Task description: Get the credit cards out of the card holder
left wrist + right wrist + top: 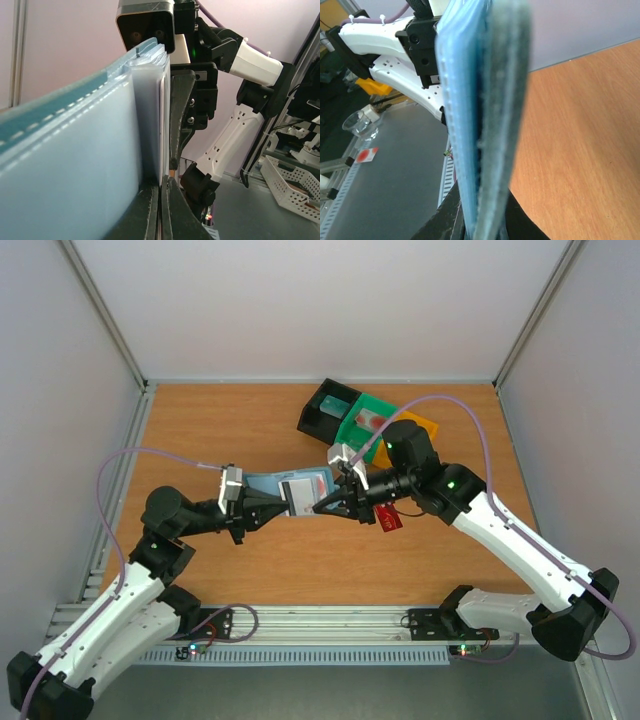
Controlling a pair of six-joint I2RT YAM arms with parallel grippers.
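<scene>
The light blue card holder (290, 483) hangs above the table's middle, held between both grippers. My left gripper (281, 503) is shut on a thin layer at the holder's left end, and its jaws show pressed together in the left wrist view (161, 215). My right gripper (323, 504) is shut on the holder's thick right edge (485, 125), and its jaws show in the right wrist view (485, 232). A pale card face (300, 495) shows in the holder. A dark red card (389, 518) lies on the table under the right wrist. The pale teal card is not clearly visible.
Black (323, 410), green (366, 421) and orange (421, 426) bins stand together at the back, just behind the right arm. Bare wooden table (200, 440) lies to the left and in front. White walls enclose the sides.
</scene>
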